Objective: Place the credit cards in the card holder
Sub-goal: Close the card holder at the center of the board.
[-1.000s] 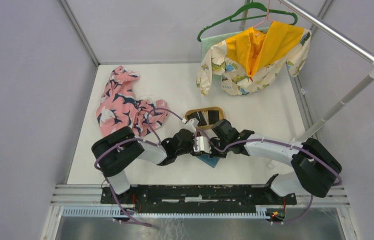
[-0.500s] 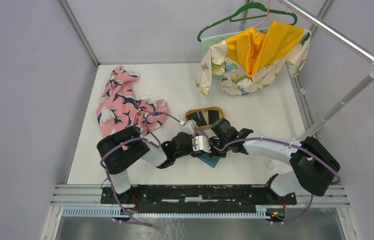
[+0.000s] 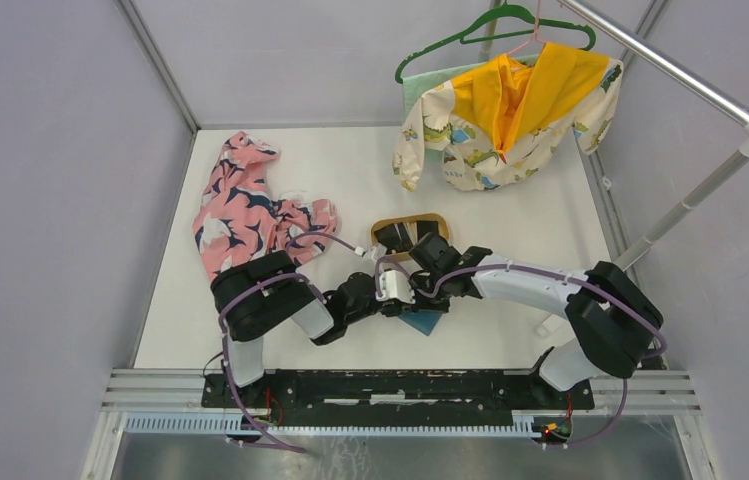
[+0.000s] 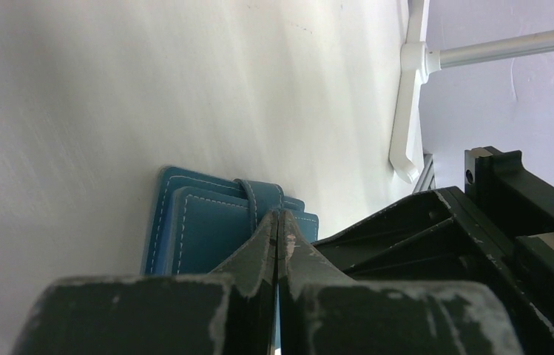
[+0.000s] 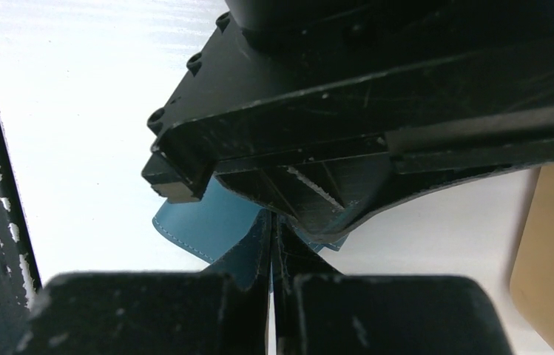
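Observation:
The teal-blue card holder [image 3: 428, 322] lies on the white table, partly under both grippers. In the left wrist view the card holder [image 4: 200, 229] is folded, its strap tab running up to my left gripper [image 4: 279, 216], which is shut with its tips pinched on that tab. My right gripper [image 5: 272, 220] is shut too, its tips resting against the card holder [image 5: 200, 222], with nothing visibly between them. From above, the left gripper [image 3: 400, 300] and right gripper [image 3: 420, 295] meet nose to nose. Dark credit cards [image 3: 420, 235] lie in the tan tray [image 3: 382, 225] just behind.
A pink floral cloth [image 3: 245, 205] lies at the left of the table. A yellow and printed garment [image 3: 510, 110] hangs on a pink hanger [image 3: 495, 25] from the rack pole [image 3: 710, 190] at the right. The rack's white foot [image 4: 407, 111] stands beyond the card holder.
The right arm's elbow has shifted slightly to the left, and the left arm's elbow has swung right. Both grippers stayed shut over the card holder.

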You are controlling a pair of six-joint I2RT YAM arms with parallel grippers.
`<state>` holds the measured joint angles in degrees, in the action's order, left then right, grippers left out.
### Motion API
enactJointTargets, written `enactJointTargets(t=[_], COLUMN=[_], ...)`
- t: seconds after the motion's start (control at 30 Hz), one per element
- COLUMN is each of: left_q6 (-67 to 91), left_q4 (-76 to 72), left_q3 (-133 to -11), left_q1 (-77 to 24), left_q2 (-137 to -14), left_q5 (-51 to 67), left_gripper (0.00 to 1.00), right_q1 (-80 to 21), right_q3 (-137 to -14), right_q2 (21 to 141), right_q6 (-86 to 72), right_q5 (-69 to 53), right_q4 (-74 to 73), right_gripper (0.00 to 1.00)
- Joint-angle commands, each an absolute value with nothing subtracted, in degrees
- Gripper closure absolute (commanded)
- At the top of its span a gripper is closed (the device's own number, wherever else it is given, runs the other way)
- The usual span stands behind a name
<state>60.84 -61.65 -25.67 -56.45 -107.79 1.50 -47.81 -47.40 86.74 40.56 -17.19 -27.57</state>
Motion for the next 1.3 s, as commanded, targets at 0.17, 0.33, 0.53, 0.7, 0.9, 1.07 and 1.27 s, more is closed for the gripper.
enactJointTargets(t=[0.17, 0.33, 0.53, 0.7, 0.9, 1.07, 1.27], left_q6=[61.21, 61.58, 61.39, 61.34, 61.34, 61.39, 61.60], left_q4=[-49.80, -51.25, -50.39, -50.17, -49.79, -49.17, -49.07], left_q3=[-21.01, -20.92, -20.67, -20.69, -20.95, -20.83, -21.05], left_q1=[-59.41, -59.40, -58.69, -58.07, -58.00, -57.63, -57.29], left_q2=[-114.80, -116.27, -115.63, -115.52, -114.87, -113.23, -111.38], left_q5=[4.26, 4.30, 3.83, 3.91, 3.89, 4.21, 4.93], left_gripper=[0.98, 0.98, 0.98, 0.98, 0.98, 0.98, 0.98], right_q1=[-48.65, -48.07, -44.03, -41.54, -39.88, -42.79, -45.41], right_q3=[-50.37, -49.65, -47.42, -45.85, -42.40, -39.83, -36.85], right_q2=[92.38, 89.78, 83.16, 79.28, 76.98, 77.02, 75.77], right_q6=[41.74, 42.54, 44.44, 45.51, 45.26, 46.05, 45.38], right_q5=[-10.82, -14.91, -23.07, -27.70, -31.12, -28.58, -22.63], right_q4=[-30.52, -29.67, -29.09, -28.65, -24.57, -20.30, -15.02], right_gripper=[1.00, 0.96, 0.81, 0.75, 0.69, 0.67, 0.66])
